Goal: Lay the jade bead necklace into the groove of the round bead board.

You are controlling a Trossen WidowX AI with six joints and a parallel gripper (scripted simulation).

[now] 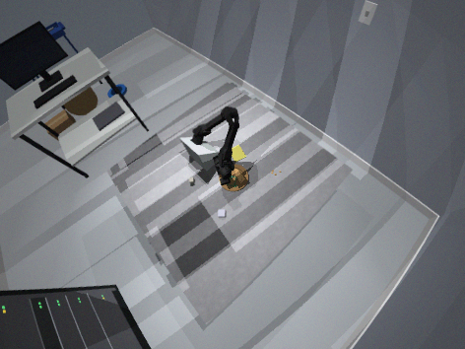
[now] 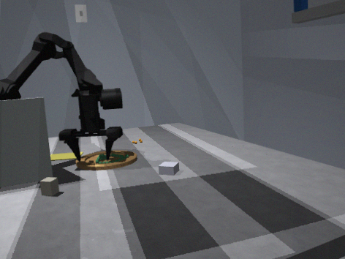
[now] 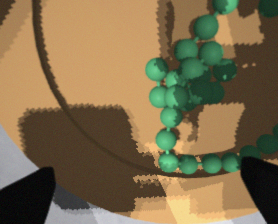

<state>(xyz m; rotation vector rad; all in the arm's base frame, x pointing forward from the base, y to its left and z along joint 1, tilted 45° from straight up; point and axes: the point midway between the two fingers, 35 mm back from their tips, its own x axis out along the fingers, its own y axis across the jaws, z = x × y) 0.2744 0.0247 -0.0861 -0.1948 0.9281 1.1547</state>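
The round wooden bead board (image 1: pixel 244 180) (image 2: pixel 131 162) (image 3: pixel 100 50) lies flat, with its thin curved groove (image 3: pixel 90 141) showing in the wrist view. The jade bead necklace (image 2: pixel 118 159) (image 3: pixel 176 96) lies on the board. Several beads are bunched in a clump inside the groove's ring. A lower row of beads runs along the groove's inner edge, and its right part passes by the right fingertip. My gripper (image 2: pixel 93 159) (image 3: pixel 148 170) is open wide and low over the board, its left fingertip near the rim. Nothing is held. The necklace's far part is out of the wrist view.
A yellow sheet (image 1: pixel 238 153) (image 2: pixel 66 156) lies behind the board beside the arm's grey pedestal (image 2: pixel 22 140). A pale lilac block (image 1: pixel 222 213) (image 2: pixel 169 168) and a beige block (image 1: pixel 191 181) (image 2: pixel 50 186) stand nearby. Small orange pieces (image 2: pixel 140 140) lie beyond the board.
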